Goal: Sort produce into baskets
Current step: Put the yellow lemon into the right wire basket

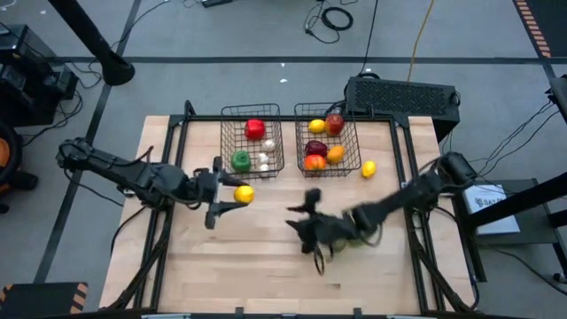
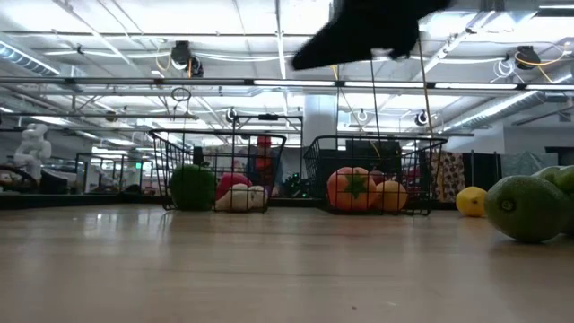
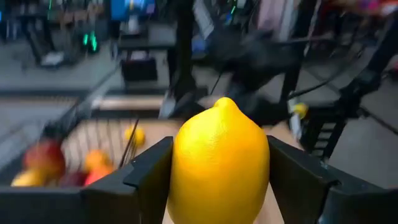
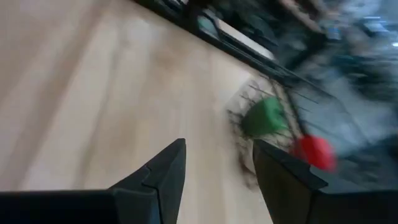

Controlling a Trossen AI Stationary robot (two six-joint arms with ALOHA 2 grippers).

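Pale wooden tabletop (image 1: 266, 257) carries two wire baskets at its far side. My left pincer (image 3: 217, 180) holds a lemon (image 1: 244, 194) squeezed between both fingers, just in front of the left basket (image 1: 252, 142), which has a red pepper (image 1: 255, 129), a green pepper (image 1: 240, 160) and whitish bulbs (image 1: 264, 160). My right pincer (image 4: 214, 180) hangs over mid-tabletop with fingers parted around nothing. The right basket (image 1: 328, 142) holds apples, a lemon and orange pieces. Another lemon (image 1: 368, 167) lies just beside it. Green fruit (image 2: 525, 208) rests near my right arm.
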